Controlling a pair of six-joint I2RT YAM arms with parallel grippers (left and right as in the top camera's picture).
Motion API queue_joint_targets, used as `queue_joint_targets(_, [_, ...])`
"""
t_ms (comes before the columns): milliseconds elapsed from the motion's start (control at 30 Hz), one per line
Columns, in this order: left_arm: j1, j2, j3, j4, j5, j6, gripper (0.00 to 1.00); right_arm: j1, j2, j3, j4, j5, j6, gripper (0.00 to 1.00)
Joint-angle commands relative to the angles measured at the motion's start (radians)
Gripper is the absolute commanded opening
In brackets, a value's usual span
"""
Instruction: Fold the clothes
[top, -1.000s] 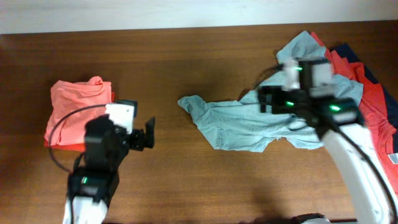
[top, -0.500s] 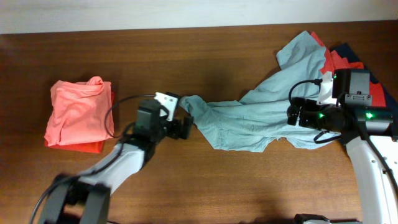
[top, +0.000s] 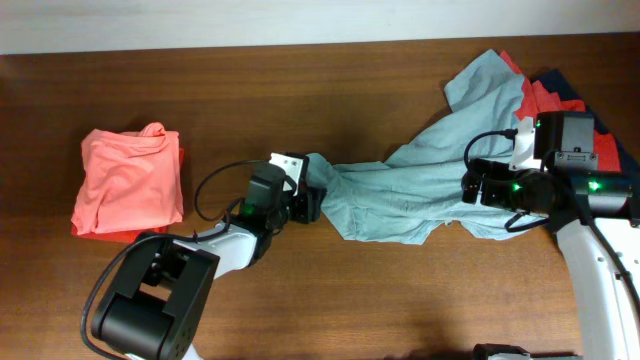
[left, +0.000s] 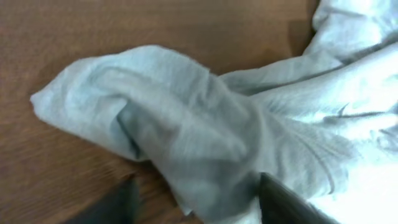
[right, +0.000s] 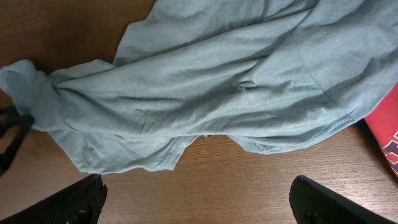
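The pale grey-blue T-shirt (top: 400, 195) lies crumpled across the middle and right of the table. Its left end is a bunched fold (left: 186, 118). My left gripper (top: 312, 203) is at that end, jaws apart astride the fold's lower edge (left: 196, 190). The right finger (left: 280, 199) touches cloth, while bare wood shows beside the left one. My right gripper (top: 470, 187) hovers open over the shirt's right part. In the right wrist view the shirt (right: 217, 87) lies beyond the wide-spread fingers (right: 199, 193), which hold nothing.
A coral-orange shirt (top: 128, 180) sits folded at the left. Red (top: 600, 150) and navy (top: 570, 90) clothes are heaped at the right edge under the grey-blue shirt's far end; red cloth (right: 382, 134) also shows in the right wrist view.
My left arm has reached right from beside the coral shirt to the grey-blue shirt's left end, and its jaws have narrowed. The right arm drew back right, then stayed still.
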Motion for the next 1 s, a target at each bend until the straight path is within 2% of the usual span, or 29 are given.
queue_joint_targets(0, [-0.008, 0.011, 0.013, 0.022, 0.015, -0.018, 0.25, -0.006, -0.006, 0.014, -0.003, 0.010, 0.000, 0.99])
queue_joint_targets(67, [-0.008, 0.011, 0.013, 0.026, 0.015, -0.018, 0.05, -0.006, -0.006, 0.014, -0.005, 0.010, 0.000, 0.99])
queue_joint_targets(100, [-0.008, 0.011, 0.013, 0.029, 0.015, -0.018, 0.00, -0.006, -0.006, 0.014, -0.006, 0.010, 0.000, 0.99])
queue_joint_targets(600, [0.013, -0.020, 0.033, 0.076, 0.029, -0.018, 0.00, -0.006, -0.006, 0.014, -0.010, 0.017, 0.000, 0.99])
queue_joint_targets(700, [0.069, -0.063, 0.094, 0.065, 0.001, -0.018, 0.00, -0.006, -0.006, 0.014, -0.010, 0.017, 0.000, 0.99])
queue_joint_targets(833, [0.200, -0.113, 0.222, -0.027, -0.116, -0.017, 0.00, -0.006, -0.006, 0.014, -0.010, 0.017, 0.000, 0.99])
queue_joint_targets(967, [0.336, -0.115, 0.333, -0.120, -0.130, -0.017, 0.00, -0.006, -0.006, 0.014, -0.010, 0.017, 0.000, 0.99])
